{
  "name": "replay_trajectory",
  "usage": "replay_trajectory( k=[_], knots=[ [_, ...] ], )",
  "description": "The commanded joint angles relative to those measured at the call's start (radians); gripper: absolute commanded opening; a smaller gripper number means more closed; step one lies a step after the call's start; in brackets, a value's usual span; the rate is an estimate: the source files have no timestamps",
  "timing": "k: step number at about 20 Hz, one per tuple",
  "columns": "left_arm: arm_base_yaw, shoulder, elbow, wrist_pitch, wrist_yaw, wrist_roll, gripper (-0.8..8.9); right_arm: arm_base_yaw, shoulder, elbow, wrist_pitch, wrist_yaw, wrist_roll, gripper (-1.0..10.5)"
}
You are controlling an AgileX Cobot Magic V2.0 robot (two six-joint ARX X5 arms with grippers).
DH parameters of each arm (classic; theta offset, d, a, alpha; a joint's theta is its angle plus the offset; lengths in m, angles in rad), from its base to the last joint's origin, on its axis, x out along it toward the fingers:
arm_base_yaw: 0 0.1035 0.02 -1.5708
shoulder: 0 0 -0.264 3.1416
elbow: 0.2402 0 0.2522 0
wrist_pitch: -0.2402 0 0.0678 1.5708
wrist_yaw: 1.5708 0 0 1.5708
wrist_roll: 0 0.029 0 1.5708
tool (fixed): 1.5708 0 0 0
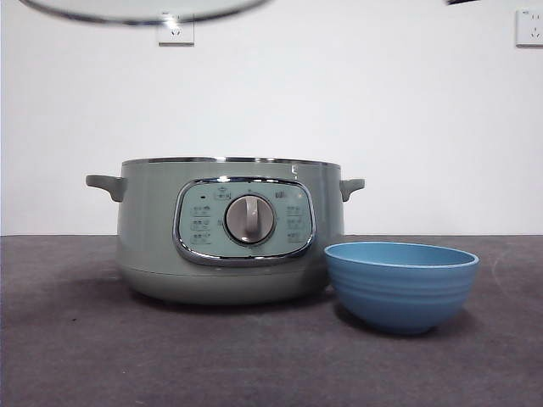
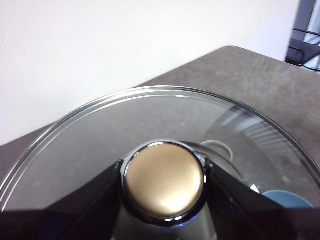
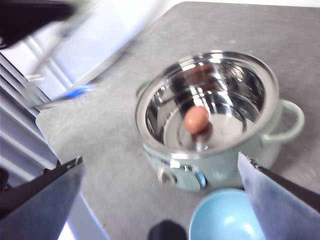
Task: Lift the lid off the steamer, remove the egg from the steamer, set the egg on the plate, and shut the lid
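The steamer [image 1: 225, 237] stands open on the table, and it also shows in the right wrist view [image 3: 210, 120]. A brown egg [image 3: 196, 120] lies in its shiny metal inner pan. My left gripper [image 2: 164, 180] is shut on the knob of the glass lid [image 2: 150, 120] and holds it high above the pot's left side. Only the lid's rim [image 1: 144, 13] shows at the front view's top edge. My right gripper [image 3: 160, 159] is open and empty, high above the steamer. The blue plate [image 1: 400, 284] sits by the pot's right front, and also shows in the right wrist view [image 3: 225, 217].
The table [image 1: 76, 339] is dark grey felt with a white wall behind. Wall sockets [image 1: 176, 30] are on the wall. A black arm tip [image 1: 462, 2] shows at the top right. The lid appears blurred in the right wrist view [image 3: 95, 30].
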Motion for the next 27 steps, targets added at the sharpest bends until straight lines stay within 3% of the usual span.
replay_trajectory(
  k=[1, 7, 13, 18, 25, 27],
  knots=[
    [0.002, -0.101, 0.022, -0.046, -0.055, -0.006, -0.09, 0.063, 0.062, 0.003, 0.076, 0.067, 0.066, 6.0],
    [0.002, -0.291, 0.022, -0.284, -0.183, -0.008, -0.09, 0.277, 0.347, 0.127, 0.141, 0.344, 0.082, 5.9],
    [0.002, -0.388, 0.022, -0.376, -0.207, -0.026, -0.09, 0.392, 0.706, 0.439, 0.076, 0.502, 0.024, 5.9],
    [0.002, -0.394, 0.022, -0.409, -0.206, -0.026, -0.09, 0.42, 0.945, 0.614, 0.063, 0.531, 0.009, 5.9],
    [0.002, -0.394, 0.022, -0.409, -0.204, -0.025, -0.09, 0.425, 1.087, 0.62, 0.101, 0.576, -0.01, 5.9],
    [0.002, -0.394, 0.022, -0.409, -0.204, -0.024, -0.09, 0.425, 1.11, 0.62, 0.105, 0.576, -0.01, 5.3]
  ],
)
